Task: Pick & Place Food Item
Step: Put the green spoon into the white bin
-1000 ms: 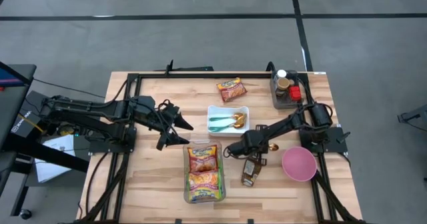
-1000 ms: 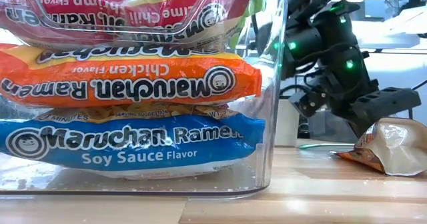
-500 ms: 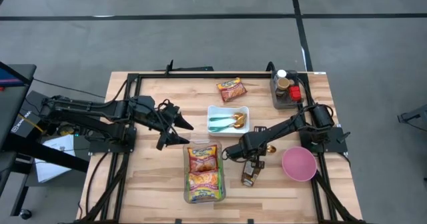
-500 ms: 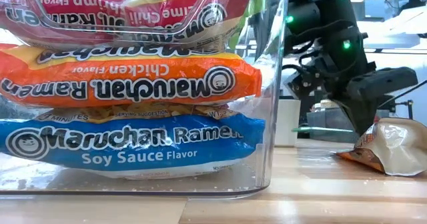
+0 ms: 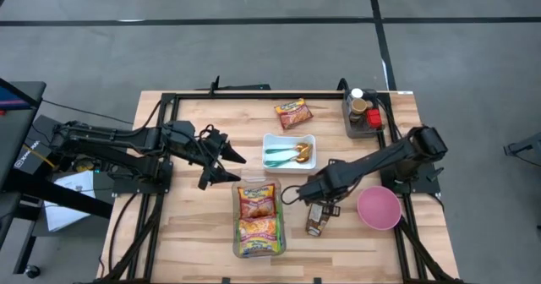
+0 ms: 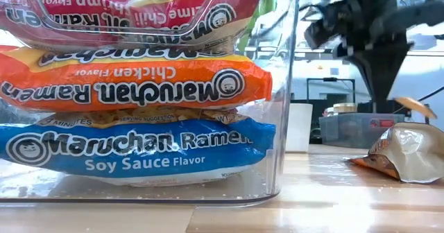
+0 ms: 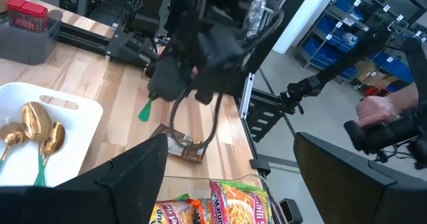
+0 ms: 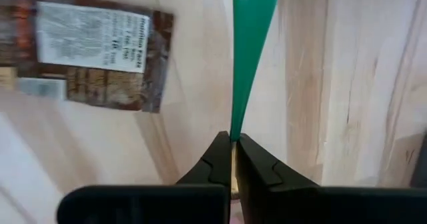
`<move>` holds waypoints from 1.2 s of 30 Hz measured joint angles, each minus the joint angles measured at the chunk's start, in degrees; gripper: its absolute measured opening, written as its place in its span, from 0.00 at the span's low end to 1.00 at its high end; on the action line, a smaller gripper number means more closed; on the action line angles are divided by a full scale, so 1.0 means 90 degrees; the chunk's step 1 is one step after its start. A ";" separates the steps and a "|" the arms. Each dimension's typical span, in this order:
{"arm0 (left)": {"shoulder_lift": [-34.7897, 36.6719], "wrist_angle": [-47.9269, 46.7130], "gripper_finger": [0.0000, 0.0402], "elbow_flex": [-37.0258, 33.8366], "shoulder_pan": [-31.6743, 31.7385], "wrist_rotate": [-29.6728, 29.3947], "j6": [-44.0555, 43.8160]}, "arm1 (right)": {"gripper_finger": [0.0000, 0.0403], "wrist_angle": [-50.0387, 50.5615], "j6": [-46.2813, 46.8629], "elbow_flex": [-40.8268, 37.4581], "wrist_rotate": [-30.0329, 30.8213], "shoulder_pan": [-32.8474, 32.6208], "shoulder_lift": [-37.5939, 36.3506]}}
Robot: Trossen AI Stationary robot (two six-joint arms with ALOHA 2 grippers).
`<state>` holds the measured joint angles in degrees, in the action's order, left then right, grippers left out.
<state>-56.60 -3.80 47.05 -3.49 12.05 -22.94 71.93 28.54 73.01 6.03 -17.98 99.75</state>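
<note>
My right gripper (image 5: 314, 196) is shut on a spoon with a green handle (image 8: 250, 24) and a gold bowl (image 6: 415, 107), above the table between the white tray and a brown food packet (image 5: 317, 220). The packet lies flat on the wood. A clear bin (image 5: 258, 221) holds ramen packets (image 6: 132, 87) stacked flat. My left gripper (image 5: 232, 168) hovers open over the table left of the tray, holding nothing. The left wrist view shows the green handle tip (image 7: 145, 111) sticking out below the right gripper. My right gripper pinches the spoon's green handle at its narrow end (image 8: 235, 127) between the two fingertips (image 8: 217, 159). The fingers come from above, pointing steeply down. The spoon is lifted clear of the table, its handle reaching out past the fingertips and its bowl to the other side.
A white tray (image 5: 269, 140) with more spoons sits mid-table. A pink bowl (image 5: 378, 208) stands at the near right. One ramen packet (image 5: 292, 113) lies at the far side, and a container of jars (image 5: 362, 113) at the far right corner.
My right gripper has risen, staying shut on the spoon, and has turned a little. The spoon has gone up with it and now hangs clear of the table above the brown packet's far end.
</note>
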 joint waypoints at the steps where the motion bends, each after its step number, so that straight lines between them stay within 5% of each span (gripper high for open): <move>1: 0.0000 -0.0001 0.79 0.0000 0.0000 0.0000 0.0000 | 0.00 0.0013 0.0000 0.0072 0.0001 0.0004 -0.0061; 10: 0.0000 -0.0070 0.79 0.0000 0.0000 0.0000 0.0017 | 0.00 0.0502 -0.0581 0.1869 0.0568 0.0422 0.0049; 18: 0.0000 -0.0818 0.79 0.0000 0.0002 0.0074 0.0017 | 0.00 0.1521 -0.1798 0.3952 0.0968 0.1144 0.1221; 27: 0.0053 -0.2477 0.79 0.0000 -0.0002 0.0929 0.0020 | 0.00 0.2026 -0.2942 0.6019 0.1433 0.1697 0.2413; 36: 0.0606 -0.3946 0.79 0.0000 -0.0002 0.0928 0.0042 | 0.00 0.2027 -0.3937 0.6443 0.1879 0.2079 0.3083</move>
<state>-51.14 -39.31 47.05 -3.51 20.41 -22.56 90.18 -6.89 130.99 22.95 0.72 127.50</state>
